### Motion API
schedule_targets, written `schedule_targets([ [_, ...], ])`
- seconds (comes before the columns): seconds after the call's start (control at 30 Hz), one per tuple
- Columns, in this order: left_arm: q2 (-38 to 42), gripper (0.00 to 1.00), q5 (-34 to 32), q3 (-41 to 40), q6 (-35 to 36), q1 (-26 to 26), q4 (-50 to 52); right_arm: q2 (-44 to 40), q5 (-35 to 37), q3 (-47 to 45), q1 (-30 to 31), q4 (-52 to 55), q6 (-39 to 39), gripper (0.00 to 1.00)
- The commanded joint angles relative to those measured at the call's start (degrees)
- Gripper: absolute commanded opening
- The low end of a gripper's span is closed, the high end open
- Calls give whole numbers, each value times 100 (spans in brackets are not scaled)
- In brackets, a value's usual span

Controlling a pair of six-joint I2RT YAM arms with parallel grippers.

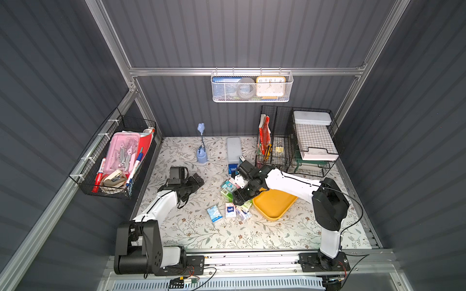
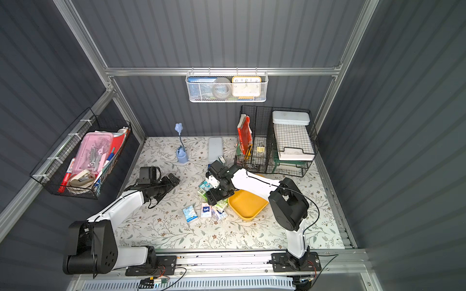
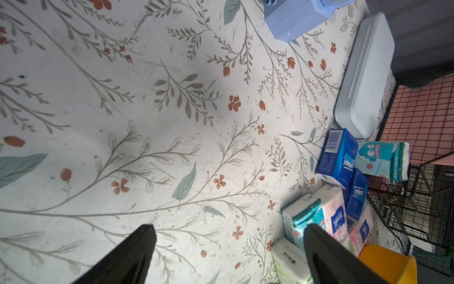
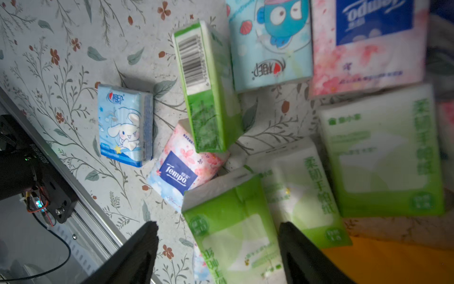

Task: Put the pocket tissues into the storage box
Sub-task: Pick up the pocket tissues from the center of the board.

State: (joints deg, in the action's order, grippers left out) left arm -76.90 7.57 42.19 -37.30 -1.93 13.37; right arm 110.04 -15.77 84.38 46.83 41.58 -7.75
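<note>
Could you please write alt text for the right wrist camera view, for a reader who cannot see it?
The right gripper's black fingers stand open either side of a green-and-white plastic-wrapped tissue packet. More soft packets, green, pink and light blue, lie scattered on the floral-printed table cover, with a corner of the shallow yellow plastic tub beside them.

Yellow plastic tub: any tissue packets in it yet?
Empty as far as seen: the shallow yellow plastic tub shows bare floor in both top views; the right arm hides its far end.
</note>
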Motion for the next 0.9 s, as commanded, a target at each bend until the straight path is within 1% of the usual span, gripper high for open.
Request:
schedule_targets([
  [0.0, 132, 99, 119, 13, 109, 9, 104, 83, 98, 118, 5, 415, 357, 81],
  [0.27, 87, 99, 216, 21, 12, 9, -1, 353, -92, 189, 3, 315, 415, 80],
  [0.43, 158, 99, 149, 50, 14, 9, 78, 467, -94, 219, 12, 226, 372, 76],
  [0.57, 209, 99, 113, 32, 20, 9, 105, 482, -129, 219, 10, 167, 331, 65],
  [0.63, 220, 99, 102, 33, 5, 9, 105, 483, -148, 219, 6, 148, 303, 57],
  [0.7, 220, 99, 95, 34, -5, 6, 105, 475, -164, 211, 10, 102, 258, 47],
  [0.77, 226, 99, 95, 26, -4, 3, 113, 446, -187, 194, 15, 77, 217, 45],
  [0.87, 220, 99, 95, 50, 3, 9, 114, 366, -170, 184, 11, 40, 147, 45],
])
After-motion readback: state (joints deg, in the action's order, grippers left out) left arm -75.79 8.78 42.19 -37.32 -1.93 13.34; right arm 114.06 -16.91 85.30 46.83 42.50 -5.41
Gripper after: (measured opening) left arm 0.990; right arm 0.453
